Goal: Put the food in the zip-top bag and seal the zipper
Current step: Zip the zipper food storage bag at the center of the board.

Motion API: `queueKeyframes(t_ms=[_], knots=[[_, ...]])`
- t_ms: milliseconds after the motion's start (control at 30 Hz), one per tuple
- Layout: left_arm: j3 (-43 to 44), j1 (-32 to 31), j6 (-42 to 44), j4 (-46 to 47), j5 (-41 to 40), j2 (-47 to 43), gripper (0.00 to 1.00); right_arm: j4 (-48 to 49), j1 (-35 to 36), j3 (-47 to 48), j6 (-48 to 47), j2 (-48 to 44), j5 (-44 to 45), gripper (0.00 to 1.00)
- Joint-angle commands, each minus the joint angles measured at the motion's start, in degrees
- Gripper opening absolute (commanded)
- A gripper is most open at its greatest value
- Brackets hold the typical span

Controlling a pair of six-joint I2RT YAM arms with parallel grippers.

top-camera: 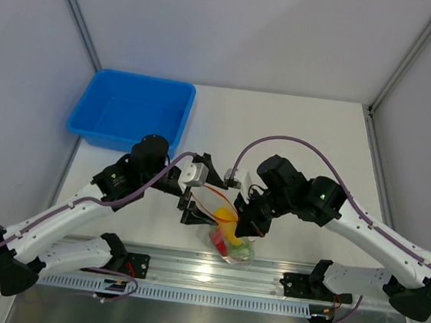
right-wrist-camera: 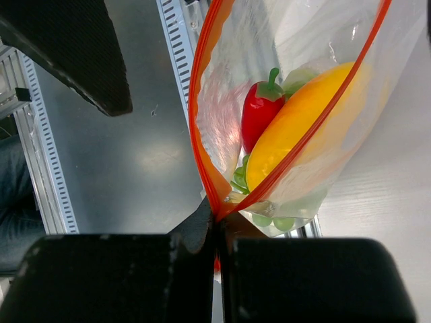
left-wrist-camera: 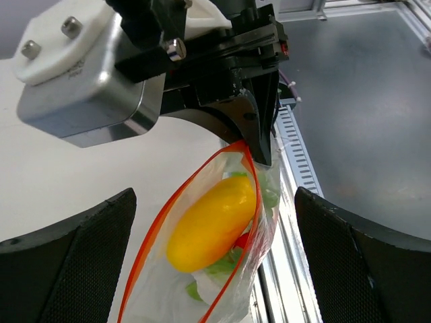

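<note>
The clear zip-top bag (top-camera: pixel 234 250) hangs between my two grippers over the table's near edge, mouth open. Its red-orange zipper (right-wrist-camera: pixel 197 101) spreads in a V. Inside are the yellow-orange piece (left-wrist-camera: pixel 212 222), the red chili pepper (right-wrist-camera: pixel 259 114), the green grapes (right-wrist-camera: pixel 273 221) and a white-and-green piece (left-wrist-camera: pixel 199 286), likely the cauliflower. My right gripper (right-wrist-camera: pixel 217 225) is shut on one end of the zipper; it also shows in the left wrist view (left-wrist-camera: pixel 262 145). My left gripper (left-wrist-camera: pixel 214 222) is open, its fingers (left-wrist-camera: pixel 74 252) wide on either side of the bag's mouth.
A blue plastic bin (top-camera: pixel 132 110) stands at the back left of the white table (top-camera: pixel 296 131). A metal rail (top-camera: pixel 188 270) with the arm bases runs along the near edge, just under the bag. Grey floor (left-wrist-camera: pixel 363 101) lies beyond the rail.
</note>
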Motion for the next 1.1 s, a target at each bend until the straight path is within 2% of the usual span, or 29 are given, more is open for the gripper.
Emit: queueKeyframes(t_ms=[0,200,500,633,700,767,833,900,933,1000,1033,1067], knots=[[2.19,-0.34,2.18,2.60,6.65,2.07,0.99,1.32,0.40,2.96,0.18,-0.76,-1.69,0.00],[1.57,-0.60,-0.11,5.42,11.75,5.94,0.99,1.58,0.49,2.61,0.18,-0.76,-1.95,0.00],[1.22,-1.57,0.15,2.70,7.98,8.93,0.99,2.55,0.14,2.52,0.18,-1.64,-1.60,0.00],[0.34,-1.57,-4.49,2.52,3.77,10.25,0.97,2.99,0.05,1.56,0.18,-2.17,-1.34,0.00],[-1.50,-1.57,-6.43,4.36,1.57,9.73,0.86,2.81,0.05,1.47,1.41,-2.17,-0.55,0.00],[-2.90,-1.57,-8.45,5.24,0.24,9.11,0.67,2.46,-0.04,1.38,1.68,-2.60,0.15,0.00],[-3.52,-1.57,-8.81,5.16,-0.81,8.67,0.54,2.72,-0.12,1.29,1.77,-3.13,0.77,0.02],[-4.66,-1.57,-9.60,5.51,-0.82,7.54,0.47,2.90,-0.30,1.20,2.12,-3.57,1.21,0.06],[-5.02,-1.57,-9.95,5.68,-0.90,7.01,0.40,2.99,-0.39,1.12,2.29,-3.92,1.47,0.09],[-5.81,-1.57,-11.09,6.39,-1.61,6.04,0.37,3.07,-0.39,0.68,2.90,-4.10,2.44,0.25],[-6.07,-1.48,-11.53,6.65,-2.04,5.16,0.31,3.25,-0.39,0.50,3.17,-4.27,3.92,0.33],[-6.16,-1.57,-11.97,6.83,-2.48,4.72,0.27,3.42,-0.47,0.07,3.61,-4.45,4.89,0.46]])
